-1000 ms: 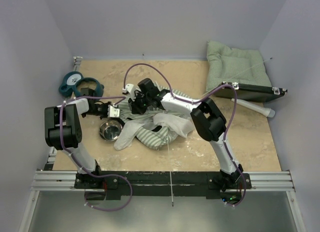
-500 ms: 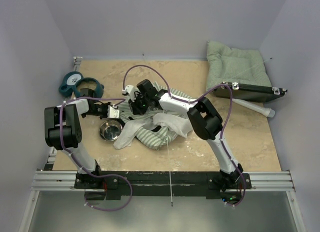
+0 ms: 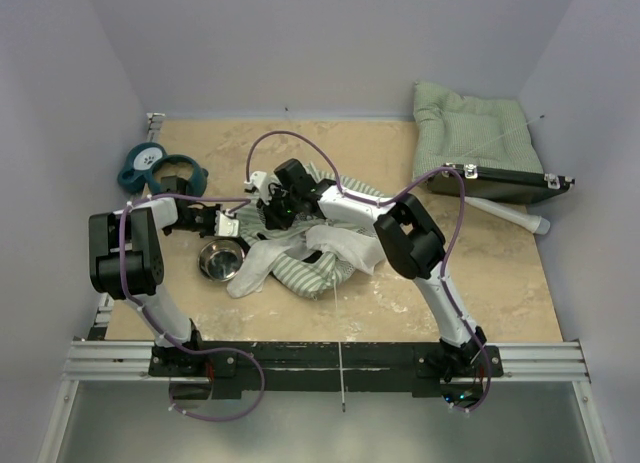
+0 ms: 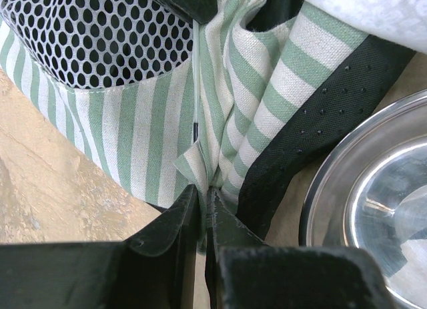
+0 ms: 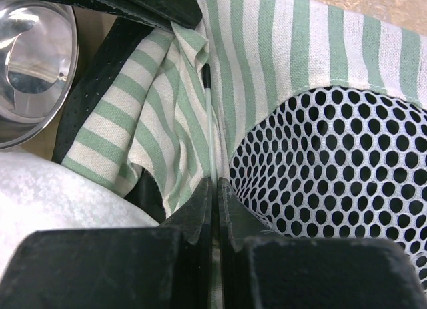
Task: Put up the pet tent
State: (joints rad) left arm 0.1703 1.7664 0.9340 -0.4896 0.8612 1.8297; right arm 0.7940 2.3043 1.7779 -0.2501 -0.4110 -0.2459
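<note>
With left gripper (image 4: 202, 197) clenched on a striped fold and right gripper on a thin pole of the crumpled pet tent (image 3: 312, 271) lying just ahead of the fingers, pulling apart could slip either thin pinch.

A striped fold of the pet tent (image 4: 153, 142) vanishes between the left fingers (image 4: 175, 219); a thin pole (image 5: 209, 115) disappears between the right fingers (image 5: 197, 209). The steel bowl (image 4: 373, 189), right of the left fingers, runs off the frame. From above, the fingertips are too small to read.
</note>
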